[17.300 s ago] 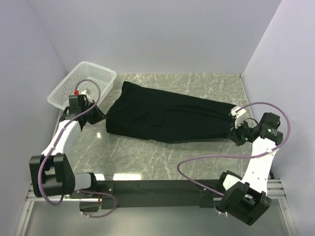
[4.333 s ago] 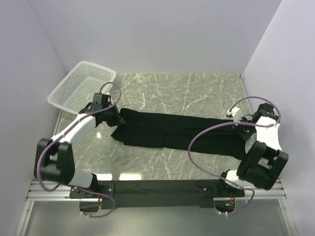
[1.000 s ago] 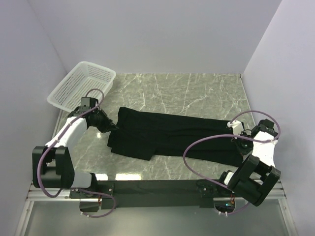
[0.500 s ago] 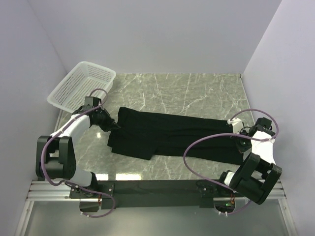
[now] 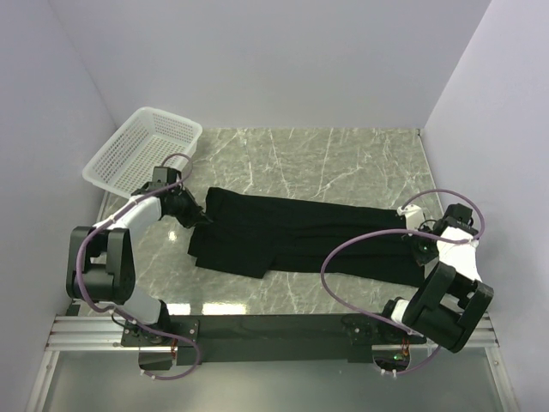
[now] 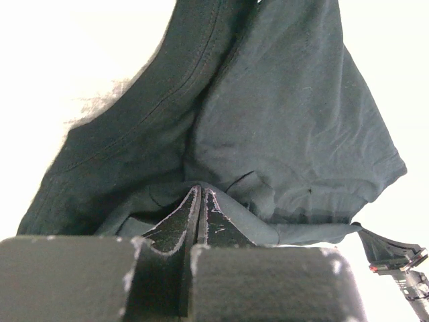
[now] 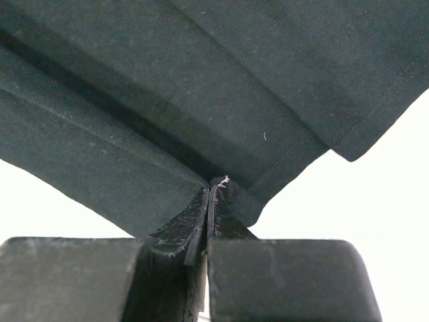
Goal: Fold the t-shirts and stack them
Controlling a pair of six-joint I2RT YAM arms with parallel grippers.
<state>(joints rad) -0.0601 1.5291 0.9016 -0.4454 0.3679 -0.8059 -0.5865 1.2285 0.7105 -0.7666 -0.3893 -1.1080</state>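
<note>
One black t-shirt (image 5: 300, 236) lies across the marble table, folded lengthwise into a long band. My left gripper (image 5: 202, 218) is at its left end, near the upper corner, shut on a pinch of the cloth. In the left wrist view the fingertips (image 6: 200, 189) meet with the t-shirt (image 6: 281, 121) bunched around them. My right gripper (image 5: 413, 243) is at the right end, shut on the folded edge. The right wrist view shows the tips (image 7: 213, 182) closed on a crease of the t-shirt (image 7: 167, 87) near a hemmed corner.
A white mesh basket (image 5: 141, 150) stands at the back left corner, just beyond the left arm. Purple-grey walls close in the table on three sides. Purple cables loop off both arms above the table's near part.
Over the last second the left arm has swung its elbow in and its gripper has edged slightly right and away. The t-shirt's left end has barely shifted. The right gripper has stayed in place.
</note>
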